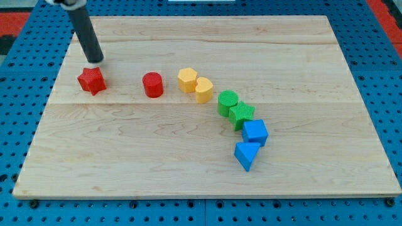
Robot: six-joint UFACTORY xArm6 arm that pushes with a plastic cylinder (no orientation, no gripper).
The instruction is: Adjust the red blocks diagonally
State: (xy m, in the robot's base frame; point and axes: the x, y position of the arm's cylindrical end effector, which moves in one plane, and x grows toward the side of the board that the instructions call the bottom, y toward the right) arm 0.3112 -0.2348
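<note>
Your tip [96, 61] is sitting just above the red star block [92, 80] near the board's [188, 169] top-left corner; the red cylinder [152, 85] is lying toward the top edge's middle.

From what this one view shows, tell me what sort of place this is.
Probably a robot lab tabletop setup: a wooden board lies on a blue perforated surface, toy blocks such as the red star and blue cube sit on it, and my tip is just above the star.
</note>
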